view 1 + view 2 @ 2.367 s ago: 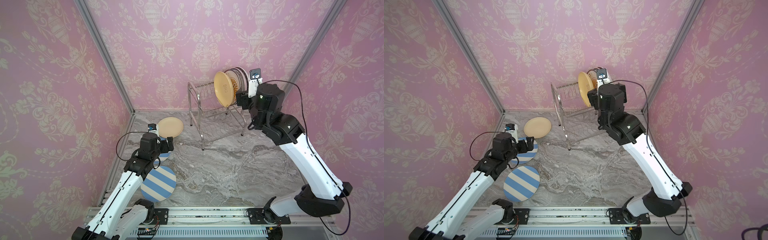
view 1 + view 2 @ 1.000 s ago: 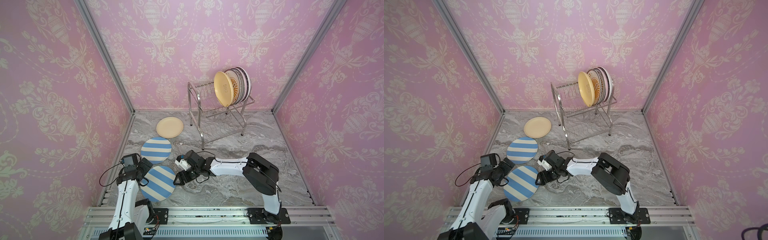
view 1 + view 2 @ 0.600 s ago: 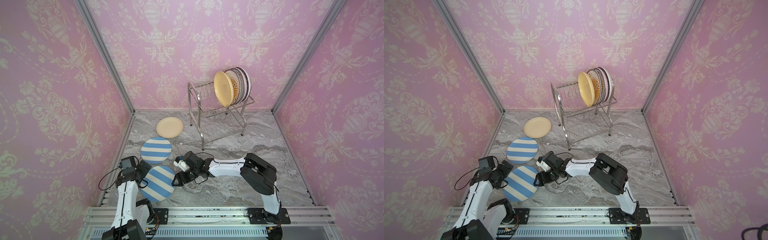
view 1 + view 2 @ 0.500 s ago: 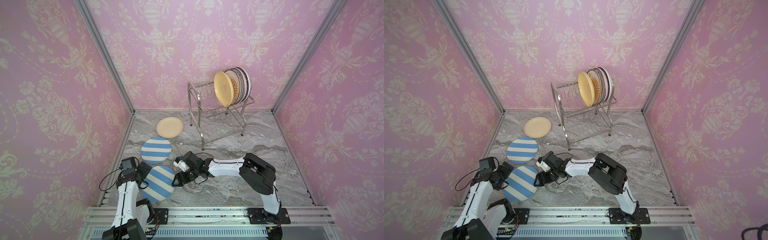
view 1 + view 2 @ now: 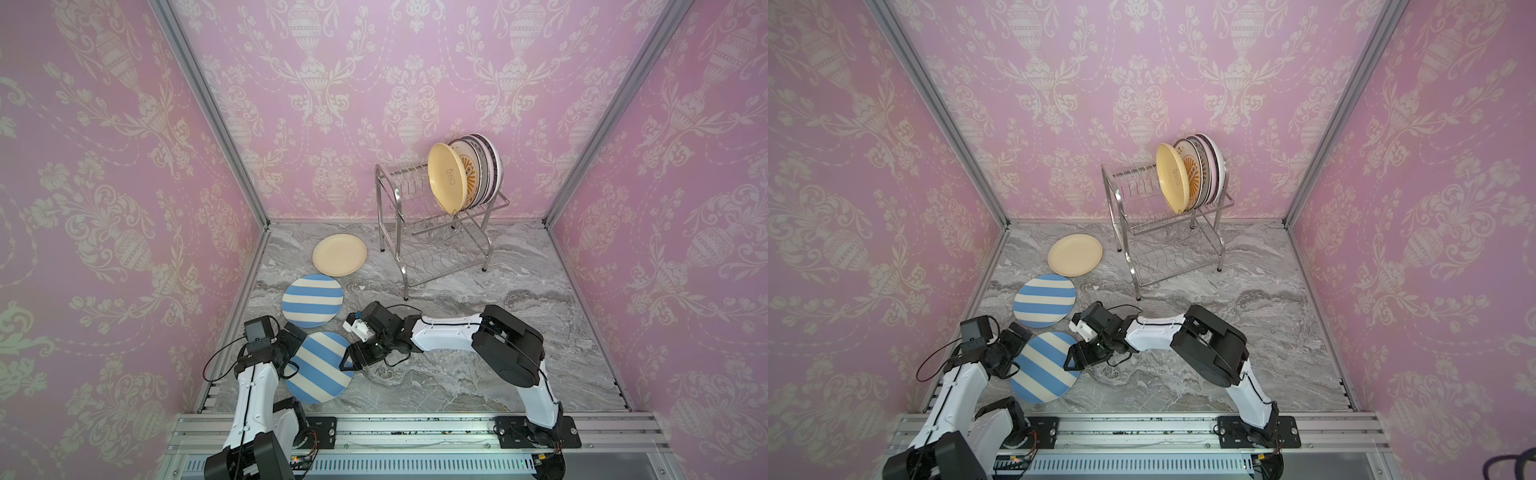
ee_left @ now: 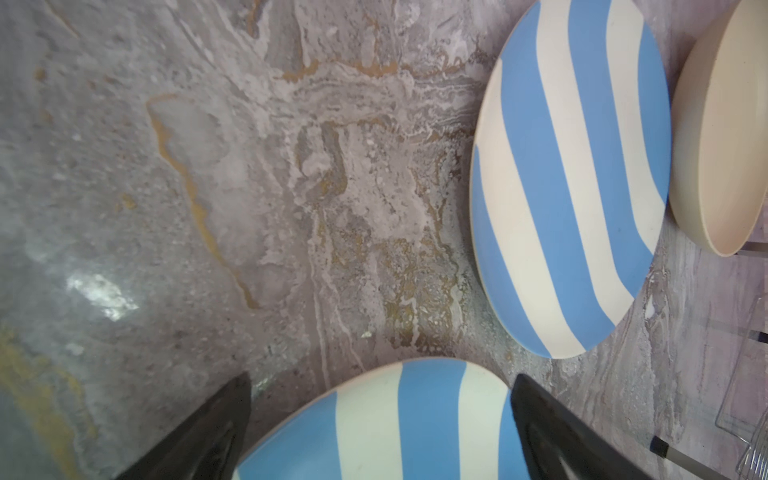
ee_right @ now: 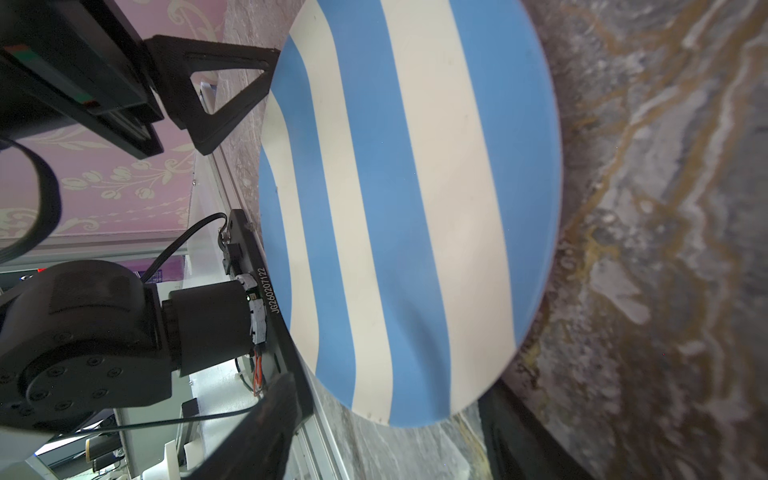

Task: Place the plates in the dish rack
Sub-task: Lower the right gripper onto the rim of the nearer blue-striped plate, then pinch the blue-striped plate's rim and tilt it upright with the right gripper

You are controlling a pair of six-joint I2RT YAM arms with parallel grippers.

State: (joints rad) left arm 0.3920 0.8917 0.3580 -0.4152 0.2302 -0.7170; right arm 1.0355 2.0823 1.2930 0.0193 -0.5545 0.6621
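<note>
Striped blue and white, near plate [image 5: 320, 365] at 7 o'clock on table [image 5: 519, 266], flanked by both grippers. At its 9 o'clock rim, left gripper [image 6: 380, 378], black fingers [image 6: 199, 432] wide apart, straddling the edge, clamped on nothing. At its 3 o'clock rim, right gripper [image 7: 390, 380], likewise parted, plate edge in the gap, not yet pinched. Cannot tell whether lying flat or slightly tipped. Just past it toward 12 o'clock, far striped plate [image 5: 312, 303], flat on the marble, close but not touching. Farther on, at 10 o'clock of the table, cream plate [image 5: 339, 254], flat, just beside the far striped plate. At 12 to 1 o'clock, near the back wall, rack [image 5: 436, 257]. On its upper tier, toward the 3 o'clock end, racked cream plate [image 5: 446, 183] on edge and leaning, sunburst plate [image 5: 470, 170] right behind it, more rims behind that, too crowded to count.
</note>
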